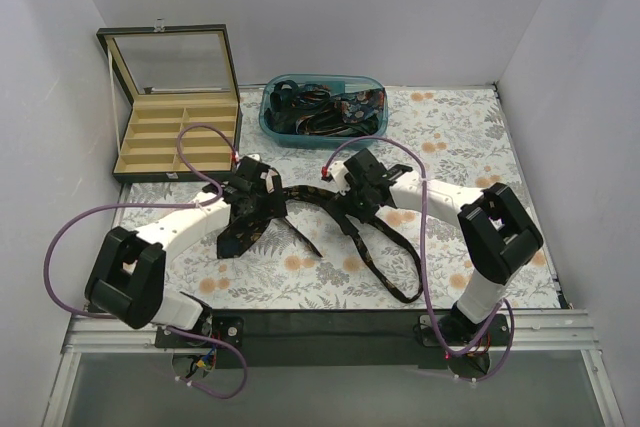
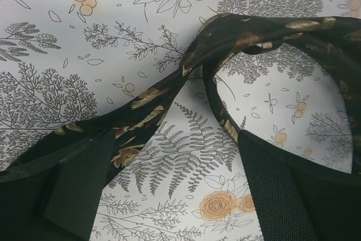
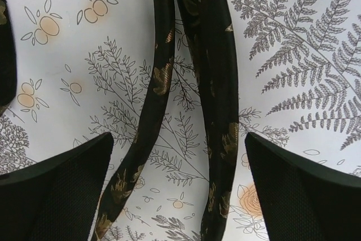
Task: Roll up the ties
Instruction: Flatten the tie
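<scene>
- The left hand (image 2: 175,159) is released, its two fingers spread wide. One dark strip of the tie (image 2: 152,103) runs from the left finger (image 2: 79,184) at the lower left of the wrist view up to a twist at the centre. Whether that finger presses the cloth or only lies over it, I cannot tell.
- The right hand (image 3: 179,145) is also released and grips nothing. Two strands of the same tie run top to bottom through the gap between its fingers, touching neither.
- In the overhead view the tie sprawls across the middle of the bench (image 1: 450,147). Its wide pointed end is at the lower left of centre, and a long loop trails toward the lower right.
- Rolling has not begun, as far as the lie of the cloth shows. The step in hand looks like sorting out the crossed strands.
- To do it well, undo the twist first and lay the tie flat and straight. Then pinch one end squarely and turn it over itself, with the other hand holding the length taut so the coil stays even.
- A grab on two strands at once would likely roll in a fold.
- Other ties (image 1: 320,112) sit heaped in a blue tub (image 1: 266,112) at the top centre.
- An open box (image 1: 160,137) with dividers stands at the upper left.
</scene>
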Controlling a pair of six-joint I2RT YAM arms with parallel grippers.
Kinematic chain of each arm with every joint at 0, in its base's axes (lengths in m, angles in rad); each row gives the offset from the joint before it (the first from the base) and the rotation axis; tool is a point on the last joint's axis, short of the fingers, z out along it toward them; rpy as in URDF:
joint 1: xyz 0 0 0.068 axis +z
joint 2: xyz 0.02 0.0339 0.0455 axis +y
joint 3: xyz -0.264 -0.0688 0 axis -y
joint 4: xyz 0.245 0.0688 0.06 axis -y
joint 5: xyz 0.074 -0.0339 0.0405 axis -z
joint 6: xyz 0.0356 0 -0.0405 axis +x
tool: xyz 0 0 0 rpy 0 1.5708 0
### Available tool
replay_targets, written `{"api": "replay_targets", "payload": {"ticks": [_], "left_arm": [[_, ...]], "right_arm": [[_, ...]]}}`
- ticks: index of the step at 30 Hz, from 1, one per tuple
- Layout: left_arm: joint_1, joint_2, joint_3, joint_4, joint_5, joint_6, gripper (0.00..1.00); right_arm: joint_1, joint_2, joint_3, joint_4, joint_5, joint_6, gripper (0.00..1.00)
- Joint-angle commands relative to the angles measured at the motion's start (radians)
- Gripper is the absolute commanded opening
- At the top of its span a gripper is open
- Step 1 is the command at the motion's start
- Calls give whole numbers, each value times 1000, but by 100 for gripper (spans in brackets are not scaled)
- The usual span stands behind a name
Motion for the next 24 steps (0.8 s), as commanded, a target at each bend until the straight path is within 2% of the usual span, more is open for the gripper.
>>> {"api": "replay_targets", "payload": {"ticks": [1, 3, 6, 7, 9, 11, 12, 13, 14, 15, 16, 17, 18, 20, 24], "left_arm": [[-3, 44, 14, 45, -10, -24, 84], [-4, 81, 21, 57, -25, -30, 84], [-4, 117, 44, 77, -51, -36, 82], [-4, 146, 52, 80, -60, -37, 81], [-6, 177, 72, 88, -88, -42, 77], [-6, 225, 87, 97, -105, -44, 74], [-6, 240, 101, 98, -123, -36, 68], [-6, 252, 112, 98, -135, -30, 62], [-7, 278, 121, 97, -145, -25, 57], [-6, 289, 144, 100, -165, -8, 47], [-6, 303, 158, 101, -168, 7, 39], [-7, 326, 175, 106, -171, 21, 35], [-7, 340, 217, 117, -169, 42, 27], [-13, 384, 264, 158, -156, 102, 20], [-49, 476, 420, 220, -71, 186, 18]], "right_arm": [[6, 11, 31, 23, -18, -13, 87], [6, 10, 23, 24, -15, -10, 82], [4, 1, 3, 24, -22, -1, 67], [4, -11, -5, 23, -27, 5, 57], [6, -27, -28, 24, -38, 15, 50], [6, -51, -45, 26, -49, 34, 33], [4, -61, -66, 24, -65, 45, 27], [6, -80, -75, 26, -73, 65, 14], [6, -94, -91, 24, -81, 79, 9], [6, -108, -118, 24, -108, 93, 5], [6, -135, -135, 24, -125, 108, 1], [4, -149, -149, 26, -148, 146, 1], [4, -163, -179, 32, -208, 166, 1], [7, -208, -216, 56, -281, 244, 1], [30, -301, -322, 252, -415, 399, 1]]}}
